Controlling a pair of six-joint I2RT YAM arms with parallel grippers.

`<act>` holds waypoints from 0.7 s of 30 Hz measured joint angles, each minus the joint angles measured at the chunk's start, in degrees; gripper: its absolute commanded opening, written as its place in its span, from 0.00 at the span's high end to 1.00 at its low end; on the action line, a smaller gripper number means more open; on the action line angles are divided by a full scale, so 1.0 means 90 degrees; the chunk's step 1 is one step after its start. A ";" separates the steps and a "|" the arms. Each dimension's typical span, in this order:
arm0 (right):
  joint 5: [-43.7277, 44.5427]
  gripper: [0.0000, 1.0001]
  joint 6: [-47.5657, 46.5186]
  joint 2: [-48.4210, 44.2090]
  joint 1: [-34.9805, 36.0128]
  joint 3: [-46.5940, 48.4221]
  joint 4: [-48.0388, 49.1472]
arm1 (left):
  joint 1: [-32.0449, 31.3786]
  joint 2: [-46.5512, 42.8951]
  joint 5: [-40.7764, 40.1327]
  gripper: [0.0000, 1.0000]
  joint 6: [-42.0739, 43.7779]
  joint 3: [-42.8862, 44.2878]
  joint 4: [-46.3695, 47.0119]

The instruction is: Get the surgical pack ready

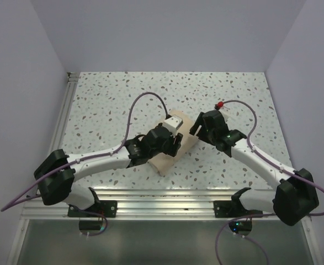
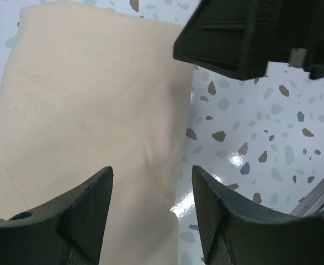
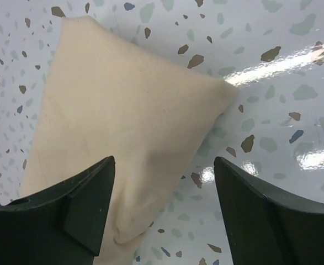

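Left tool (image 2: 150, 179) – fingers spread apart, nothing between them, hung well above the tan cloth bundle (image 2: 90, 99); one finger (image 2: 79, 218) sat over the cloth, the other over the bundle's edge where it met the bare counter (image 2: 250, 127). Right tool (image 3: 164, 171) was spread wider, also empty, poised over one corner of the bundle, one finger above cloth and the other above bare speckled surface. Neither tool touched the cloth. From the top camera the two tools faced each other across the bundle's far end – left tool reaching in from the left, right tool from the right. The bundle lay folded shut and smooth, flat on the counter near its middle, only cloth showing on the outside. The counter was glossy white with grey and brown flecks
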 measured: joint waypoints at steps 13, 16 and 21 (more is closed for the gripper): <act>-0.0525 0.25 -0.0029 0.1180 0.0002 0.0430 -0.0039 | -0.0908 0.0282 -0.1630 0.41 0.0454 -0.0102 -0.0823; -0.0522 0.28 -0.0058 0.1404 0.0002 0.0474 -0.0005 | -0.0959 0.0432 -0.1792 0.45 0.0454 -0.0102 -0.0937; -0.0498 0.41 -0.0253 0.1863 -0.0022 0.0595 0.0085 | -0.1015 0.0474 -0.1880 0.63 0.0432 -0.0175 -0.0916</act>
